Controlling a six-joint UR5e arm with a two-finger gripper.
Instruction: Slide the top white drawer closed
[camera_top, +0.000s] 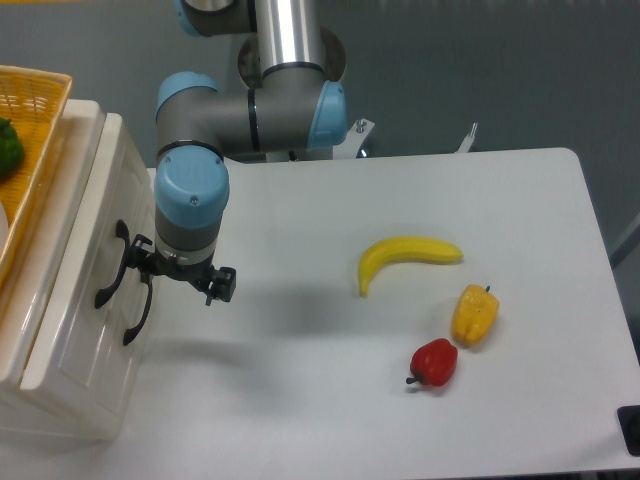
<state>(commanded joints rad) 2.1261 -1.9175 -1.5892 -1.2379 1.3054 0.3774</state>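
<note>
The top white drawer (78, 235) stands at the left, its glossy cream front panel sticking out a little from the cabinet, its black curved handle (108, 276) facing right. My gripper (182, 277) hangs pointing down right beside that panel. Its left finger (143, 264) rests against the handle and the front. The fingers look spread apart with nothing between them, and they show plainly below the blue wrist from above.
A second black handle (138, 312) marks the lower drawer front. A woven yellow basket (35, 120) holding a green item (7, 146) sits on top of the cabinet. A banana (405, 258), a yellow pepper (474, 314) and a red pepper (434, 362) lie on the table's right half.
</note>
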